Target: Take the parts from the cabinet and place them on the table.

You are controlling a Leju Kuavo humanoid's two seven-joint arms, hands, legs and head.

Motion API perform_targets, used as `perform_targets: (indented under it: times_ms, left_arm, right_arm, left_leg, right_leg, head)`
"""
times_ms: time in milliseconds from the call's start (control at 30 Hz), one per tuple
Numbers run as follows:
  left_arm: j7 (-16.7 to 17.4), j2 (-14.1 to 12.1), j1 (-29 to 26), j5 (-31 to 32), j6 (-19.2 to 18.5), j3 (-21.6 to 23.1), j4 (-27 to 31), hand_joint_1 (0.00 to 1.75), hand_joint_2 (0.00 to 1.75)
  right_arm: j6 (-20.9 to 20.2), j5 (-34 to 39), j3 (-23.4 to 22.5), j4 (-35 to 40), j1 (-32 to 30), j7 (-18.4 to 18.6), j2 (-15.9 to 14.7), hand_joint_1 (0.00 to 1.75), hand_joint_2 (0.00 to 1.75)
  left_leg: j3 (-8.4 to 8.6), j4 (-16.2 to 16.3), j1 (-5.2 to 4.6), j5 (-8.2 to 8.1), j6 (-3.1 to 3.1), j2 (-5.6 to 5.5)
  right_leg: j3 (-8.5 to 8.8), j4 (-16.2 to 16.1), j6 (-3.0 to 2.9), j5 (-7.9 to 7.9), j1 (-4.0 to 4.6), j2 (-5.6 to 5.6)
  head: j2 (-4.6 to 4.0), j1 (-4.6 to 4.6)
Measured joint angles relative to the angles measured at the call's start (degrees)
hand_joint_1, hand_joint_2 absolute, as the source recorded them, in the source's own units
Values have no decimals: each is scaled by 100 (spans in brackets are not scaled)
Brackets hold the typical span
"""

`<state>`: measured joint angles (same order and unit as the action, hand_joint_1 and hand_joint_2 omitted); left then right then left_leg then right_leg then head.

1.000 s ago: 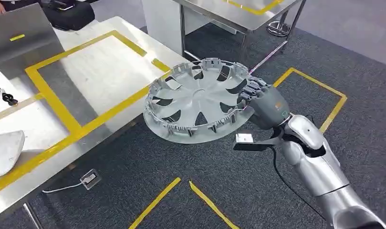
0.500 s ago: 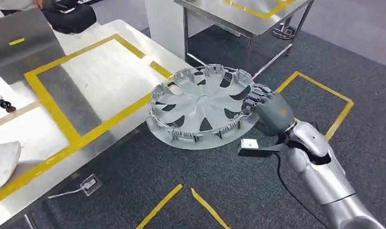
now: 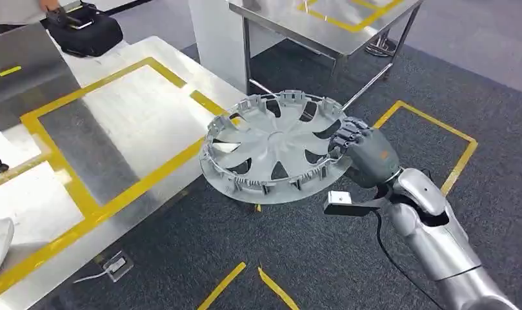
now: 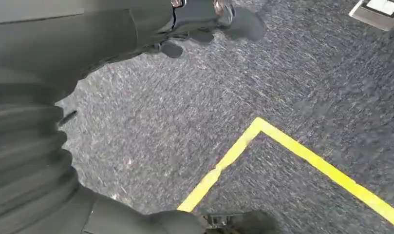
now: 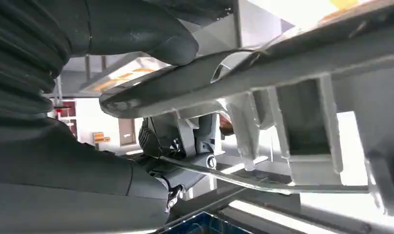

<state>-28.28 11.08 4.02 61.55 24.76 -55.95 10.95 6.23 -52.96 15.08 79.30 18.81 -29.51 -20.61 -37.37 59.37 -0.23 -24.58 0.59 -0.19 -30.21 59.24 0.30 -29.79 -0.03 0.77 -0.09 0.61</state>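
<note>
The right hand [image 3: 364,150] is gripping the rim of the wheel cover [image 3: 274,147], which is hanging level over the floor just beside the table [image 3: 148,119]. It should carry the cover level over the taped rectangle [image 3: 93,194] before letting go.

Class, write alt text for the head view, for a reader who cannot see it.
The robot's right hand grips a grey wheel cover by its rim, holding it in the air, inner side up, at the corner of a steel table marked with yellow tape. Below lies dark carpet with more yellow tape; a black bag sits on the table's far end.
</note>
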Motion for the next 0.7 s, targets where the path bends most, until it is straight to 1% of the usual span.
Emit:
perform_targets:
  times_ms: [33, 67, 100, 133, 167, 200, 233, 267, 300, 333, 367, 400, 433, 467, 500, 533, 567, 600, 633, 667, 700]
  left_arm:
    - [0, 2, 3, 2, 0, 0, 0, 0, 175]
    - [-4, 7, 7, 6, 0, 0, 0, 0, 175]
    - [-4, 2, 19, 9, 0, 0, 2, 0, 175]
    - [-7, 2, 35, 11, 2, 0, 4, 0, 175]
    - [-5, 2, 34, 13, 2, 0, 2, 0, 175]
    - [-2, 2, 33, 13, 2, 0, 2, 0, 175]
    - [4, 0, 32, 13, 26, 0, 2, 0, 175]
    - [22, 0, 28, 13, 59, 0, 2, 0, 175]
    - [44, 0, 26, 13, 96, 0, 2, 0, 175]
    - [55, 2, 24, 11, 131, -2, 2, 0, 175]
    - [61, 11, 29, 7, 181, -9, 2, 0, 175]
    - [61, 13, 35, 0, 214, -18, 2, 0, 175]
    - [59, 13, 52, 0, 229, -22, 2, 0, 175]
    - [68, 13, 57, 0, 236, -22, 2, 0, 175]
    - [70, 13, 49, 0, 238, -22, 2, 0, 175]
    - [72, 13, 33, 0, 238, -22, 2, 0, 175]
    - [81, 7, 31, 0, 238, -24, 2, 0, 175]
    - [87, 9, 33, 0, 238, -24, 2, 0, 175]
    - [90, 9, 46, 0, 238, -24, 0, 0, 175]
    - [96, 11, 53, 0, 238, -24, 0, 0, 175]
    - [96, 13, 55, 0, 238, -24, -2, 0, 175]
  right_arm:
    - [2, -15, -15, 0, -5, 2, -17, 175, 175]
    - [2, -31, -20, 2, -17, 0, -28, 175, 175]
    - [2, -39, -20, 2, -8, -2, -33, 175, 175]
    - [4, -42, -26, 2, 1, 0, -39, 175, 175]
    - [2, -35, -35, 2, -4, 0, -42, 175, 175]
    - [-7, -26, -37, 2, -16, 0, -42, 175, 175]
    - [-15, -20, -37, 2, -31, 0, -42, 175, 175]
    - [-28, -20, -37, 2, -48, 0, -42, 175, 175]
    - [-35, -20, -37, 2, -65, 2, -42, 175, 175]
    - [-37, -20, -41, 2, -76, 2, -42, 175, 175]
    - [-35, -18, -59, 2, -77, 2, -42, 175, 175]
    - [-35, -11, -77, 2, -74, 2, -42, 175, 175]
    - [-35, -7, -83, 2, -78, 9, -42, 175, 175]
    - [-31, 0, -101, 7, -102, 9, -44, 175, 175]
    - [-31, 2, -127, 15, -115, 15, -44, 175, 175]
    - [-31, -7, -127, 20, -120, 17, -44, 175, 175]
    - [-31, -13, -127, 33, -131, 17, -42, 175, 175]
    - [-28, -16, -131, 37, -138, 33, -42, 175, 175]
    - [-26, -18, -151, 39, -146, 35, -42, 175, 175]
    - [-20, -18, -157, 44, -152, 35, -42, 175, 175]
    - [-20, -18, -157, 50, -161, 33, -42, 175, 175]
  left_leg:
    - [82, 5, 7, -4, 37, -9]
    - [139, -20, 33, -15, 65, -10]
    - [169, -20, 36, -39, 101, -14]
    - [182, -19, 36, -58, 127, -19]
    - [197, -17, 35, -75, 132, -46]
    - [212, -15, 34, -100, 129, -74]
    - [234, -13, 35, -125, 124, -104]
    - [263, -12, 36, -149, 116, -136]
    - [300, -9, 39, -176, 104, -194]
    - [344, -4, 43, -204, 84, -246]
    - [379, 4, 46, -237, 59, -306]
    - [375, 13, 45, -264, 26, -350]
    - [352, 22, 42, -261, -17, -426]
    - [331, 9, 48, -270, -60, -467]
    - [348, 56, 42, -247, -100, -499]
    - [363, 33, 24, -252, -119, -516]
    - [322, 66, 27, -302, -139, -441]
    - [276, 202, 8, -384, -168, -233]
    - [124, 525, 10, -561, -193, -119]
    - [-90, 929, 21, -750, -211, -68]
    - [-323, 1360, 26, -929, -216, -46]
  right_leg:
    - [41, -6, 21, -20, -8, 1]
    - [-31, 118, 46, -34, -24, -19]
    - [-183, 400, 74, -65, -28, -35]
    - [-436, 795, 109, -177, -36, -40]
    - [-718, 1203, 140, -374, -48, -41]
    - [-953, 1503, 166, -550, -54, -41]
    - [-1117, 1654, 179, -662, -63, -41]
    - [-1176, 1621, 190, -652, -77, -44]
    - [-1134, 1376, 190, -440, -93, -43]
    - [-974, 938, 191, -72, -107, -27]
    - [-761, 361, 183, 349, -124, 47]
    - [-682, 9, 177, 522, -150, 243]
    - [-683, 20, 134, 273, -93, 222]
    - [-645, 16, 88, 419, -76, 214]
    - [-646, 4, 38, 451, -75, 165]
    - [-612, 6, -4, 448, -86, 89]
    - [-568, -24, -40, 463, -107, 45]
    - [-536, -26, -70, 447, -100, -2]
    - [-524, -23, -102, 429, -94, -54]
    - [-520, -17, -118, 418, -82, -106]
    - [-519, -13, -138, 405, -76, -167]
  head:
    - [0, -2]
    - [0, 4]
    - [0, 9]
    - [0, 15]
    - [0, 11]
    - [0, 11]
    - [0, 13]
    - [0, 13]
    - [0, 13]
    - [0, 13]
    - [0, 13]
    - [0, 13]
    - [0, 13]
    - [0, 6]
    - [0, 11]
    - [0, 2]
    - [0, 11]
    - [0, -11]
    - [0, -15]
    - [0, -15]
    - [0, -13]
